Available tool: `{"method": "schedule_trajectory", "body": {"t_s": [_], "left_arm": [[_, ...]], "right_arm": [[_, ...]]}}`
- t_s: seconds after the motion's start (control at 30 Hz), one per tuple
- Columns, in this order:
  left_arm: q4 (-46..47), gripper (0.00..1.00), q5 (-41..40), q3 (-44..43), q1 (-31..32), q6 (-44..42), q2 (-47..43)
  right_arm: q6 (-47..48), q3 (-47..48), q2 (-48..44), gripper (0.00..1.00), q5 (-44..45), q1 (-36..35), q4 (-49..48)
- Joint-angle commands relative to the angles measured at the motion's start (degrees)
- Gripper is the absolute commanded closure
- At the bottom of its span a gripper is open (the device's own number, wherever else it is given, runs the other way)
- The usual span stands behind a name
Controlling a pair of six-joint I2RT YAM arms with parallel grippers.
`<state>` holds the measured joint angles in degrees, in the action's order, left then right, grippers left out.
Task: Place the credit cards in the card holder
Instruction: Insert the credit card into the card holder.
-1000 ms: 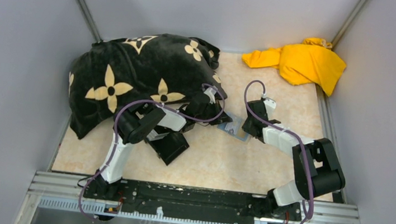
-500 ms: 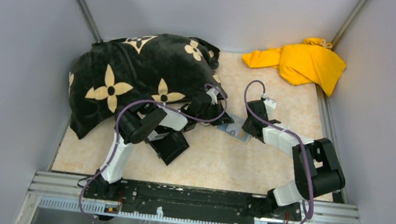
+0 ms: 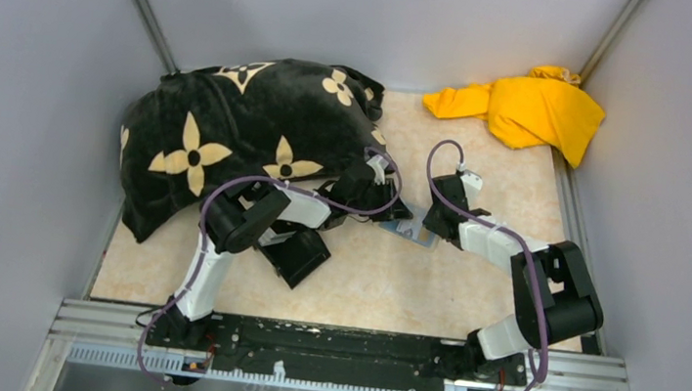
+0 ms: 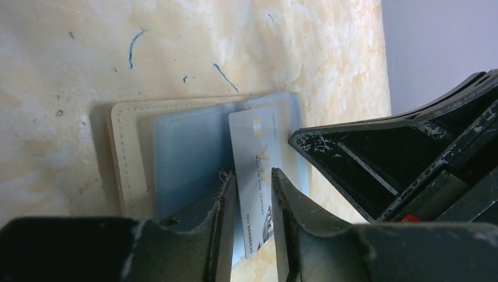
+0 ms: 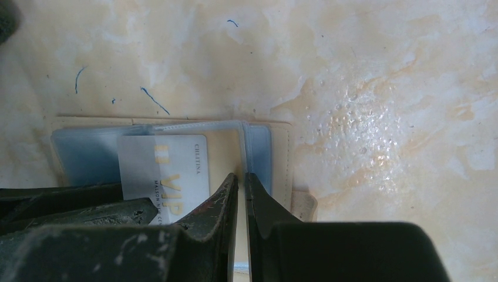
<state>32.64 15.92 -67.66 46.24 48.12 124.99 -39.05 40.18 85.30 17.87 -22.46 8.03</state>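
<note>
The tan card holder [image 3: 414,230] lies open on the marbled table between both grippers, its clear bluish sleeves facing up. A light blue credit card [image 4: 258,154] with gold VIP lettering sits partly inside one sleeve [image 5: 164,161]. My left gripper [image 4: 253,175] stands open, its fingers apart on either side of the card's outer end. My right gripper [image 5: 241,175] is shut on a thin sleeve edge near the card holder's right outer edge, and its black finger [image 4: 382,153] shows at the right of the left wrist view. The holder's clasp tab [image 5: 303,204] pokes out beside the right finger.
A black pillow with cream flowers [image 3: 232,128] fills the back left, touching the left arm. A crumpled yellow cloth [image 3: 529,108] lies at the back right. A black box [image 3: 296,254] stands under the left arm. Grey walls close both sides.
My left gripper's jaws have parted and let go of the light blue card, which stays in the sleeve. The right gripper has held still.
</note>
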Motion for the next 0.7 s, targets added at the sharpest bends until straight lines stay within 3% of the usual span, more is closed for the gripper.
{"method": "schedule_trajectory", "body": {"t_s": [0.0,0.17,0.37,0.67], "left_arm": [[-10.0,0.63,-3.4,1.2,0.7,-4.2,-2.2],[-12.8,0.57,-7.8,1.3,0.6,-5.8,-4.6],[-13.0,0.58,-11.3,2.4,0.6,-6.5,-6.8],[-12.9,0.86,-12.8,2.4,0.5,-7.4,-7.1]], "right_arm": [[-0.1,-0.6,1.5,0.91,-2.1,-0.6,2.0],[-0.1,-0.8,1.7,0.91,-2.0,-0.6,1.9],[-0.1,-0.9,1.7,0.91,-2.1,-0.7,1.8],[-0.1,-1.1,1.5,0.91,-2.4,-0.6,1.6]]}}
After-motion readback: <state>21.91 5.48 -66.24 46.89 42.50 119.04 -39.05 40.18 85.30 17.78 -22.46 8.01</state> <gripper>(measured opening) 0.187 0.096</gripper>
